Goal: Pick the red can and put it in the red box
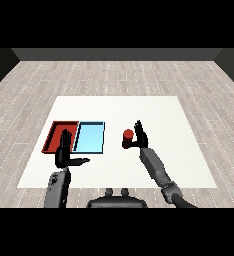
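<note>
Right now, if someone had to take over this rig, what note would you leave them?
Right hand: at the red can, right of the trays, fingers pointing forward on its right side and thumb reaching across its near side; open, no closed grasp to see.
Left hand: open, holds nothing, over the near edge of the red tray.
Light blue tray: beside the red tray, on its right, between it and the can.
Done: the right hand has reached the can.
Left: close on the can, carry it left across the light blue tray, set it in the red tray.
</note>
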